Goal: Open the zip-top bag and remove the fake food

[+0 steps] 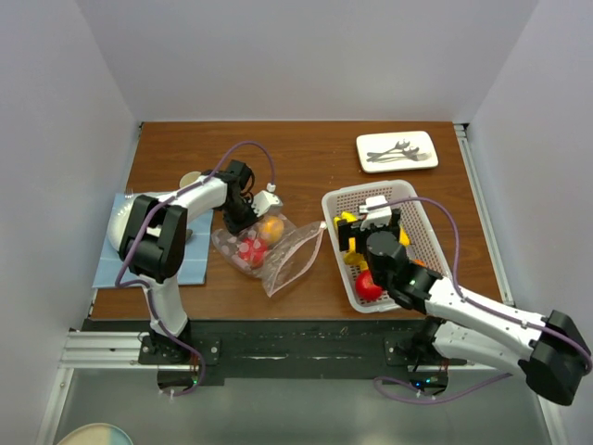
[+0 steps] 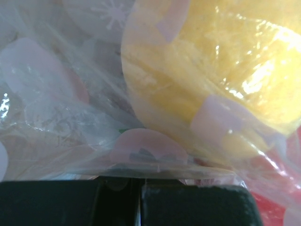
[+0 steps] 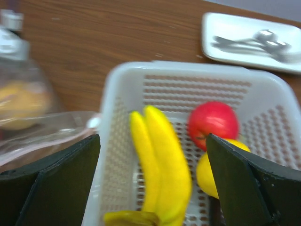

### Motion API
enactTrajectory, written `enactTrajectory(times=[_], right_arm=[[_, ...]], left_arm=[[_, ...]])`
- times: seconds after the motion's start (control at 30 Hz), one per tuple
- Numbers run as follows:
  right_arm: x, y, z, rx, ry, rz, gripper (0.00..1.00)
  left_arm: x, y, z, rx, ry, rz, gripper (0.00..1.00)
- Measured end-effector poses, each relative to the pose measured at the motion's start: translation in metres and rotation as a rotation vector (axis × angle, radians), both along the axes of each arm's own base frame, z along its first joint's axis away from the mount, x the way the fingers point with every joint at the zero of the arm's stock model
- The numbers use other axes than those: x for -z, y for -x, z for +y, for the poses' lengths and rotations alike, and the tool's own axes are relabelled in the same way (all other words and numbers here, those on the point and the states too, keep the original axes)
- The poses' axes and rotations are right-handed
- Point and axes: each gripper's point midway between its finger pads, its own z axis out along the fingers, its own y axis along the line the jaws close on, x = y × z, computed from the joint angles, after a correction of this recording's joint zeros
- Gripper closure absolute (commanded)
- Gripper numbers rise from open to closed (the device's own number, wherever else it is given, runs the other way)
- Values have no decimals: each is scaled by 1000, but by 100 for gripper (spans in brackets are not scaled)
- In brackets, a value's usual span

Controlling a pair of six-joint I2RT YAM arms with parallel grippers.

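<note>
The zip-top bag (image 1: 278, 260), fake food (image 1: 271, 229) inside, lies on the worktop (image 1: 306, 148) at nine o'clock of the basket (image 1: 371, 188); the left fingers (image 2: 139, 202) seem clenched on its film, so the released right fingers (image 1: 372, 227) should pinch the opposite lip.

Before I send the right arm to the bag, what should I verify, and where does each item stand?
1. Right gripper free: ok. It is open above the white perforated plastic basket and holds nothing.
2. Basket contents contained: ok. The yellow plastic banana and red plastic apple lie inside its walls.
3. Clear crinkly zip-top bag emptied: not ok. An orange ball and red pieces are inside it.
4. Left gripper securing the bag: cannot tell. Its fingers meet against the film, but the pinch itself is hidden.
5. Bag mouth wide enough to enter: cannot tell.
</note>
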Motion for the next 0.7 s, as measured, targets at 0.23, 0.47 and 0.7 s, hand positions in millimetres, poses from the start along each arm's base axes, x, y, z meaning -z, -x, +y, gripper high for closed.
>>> enactTrajectory(times=[0.23, 0.47, 0.7], right_arm=[[-3, 35, 85, -432, -34, 42, 58], [77, 78, 143, -662, 133, 233, 93], [88, 70, 167, -679, 144, 235, 67]], left_arm=[[0, 0, 0, -1, 1, 0, 100], [-1, 0, -1, -16, 3, 3, 100], [-20, -16, -7, -19, 29, -33, 100]])
